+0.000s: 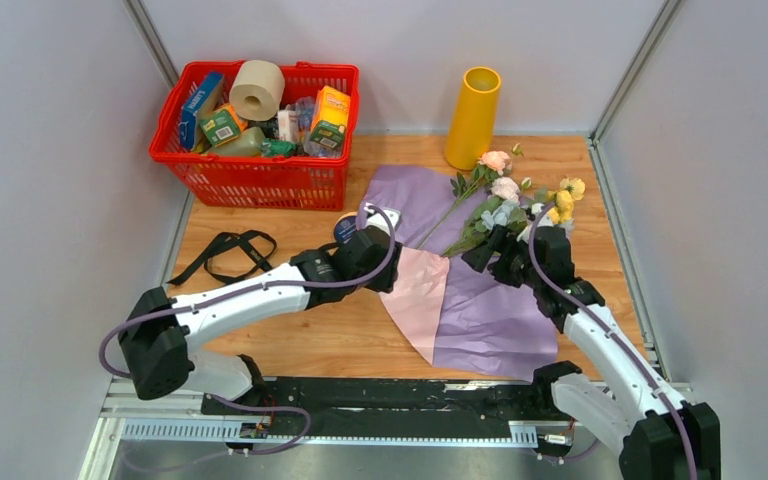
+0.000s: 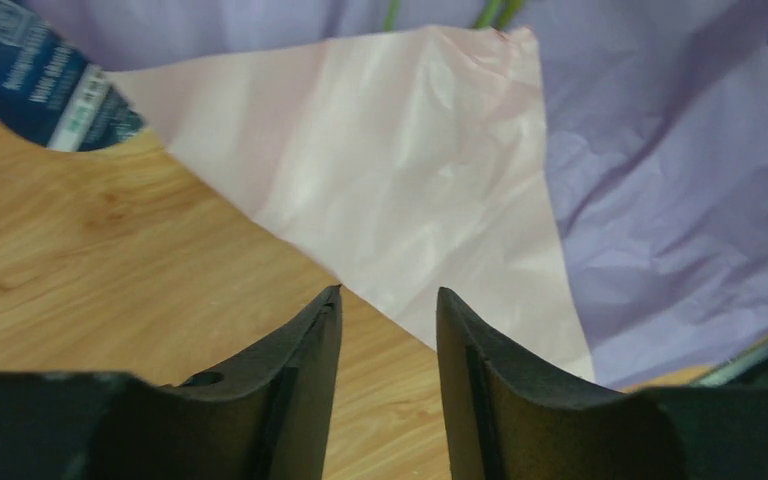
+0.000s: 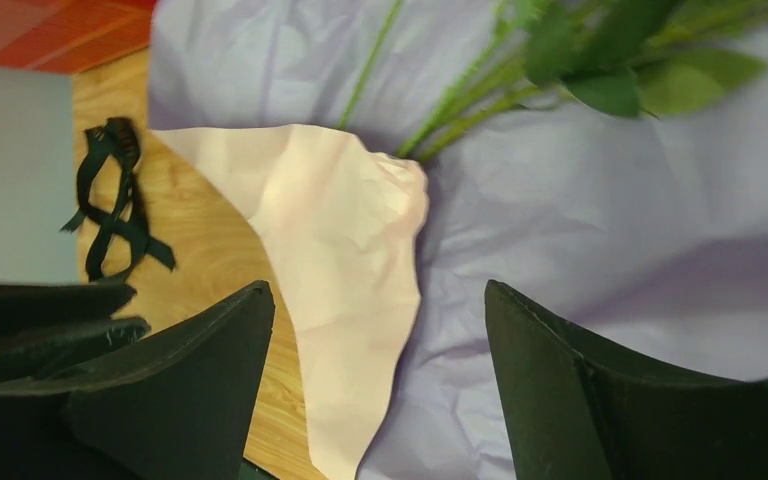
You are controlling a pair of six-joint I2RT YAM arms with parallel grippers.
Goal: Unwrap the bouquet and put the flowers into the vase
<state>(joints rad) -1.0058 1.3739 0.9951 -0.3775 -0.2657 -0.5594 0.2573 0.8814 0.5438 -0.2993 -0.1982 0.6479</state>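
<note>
Table (image 1: 340,335): wood-grain board, smooth, low sheen. Wrapping paper (image 1: 495,320): lilac face matt and creased; pink reverse slightly glossy. Vase (image 1: 472,115): smooth, satin yellow finish. Basket (image 1: 260,185): red plastic lattice. Ribbon (image 1: 230,245): black cloth, matt.

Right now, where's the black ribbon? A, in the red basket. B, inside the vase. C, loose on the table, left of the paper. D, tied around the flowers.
C: the ribbon lies untied on the table, left of the opened paper, while the flowers lie unwrapped on that paper.
</note>
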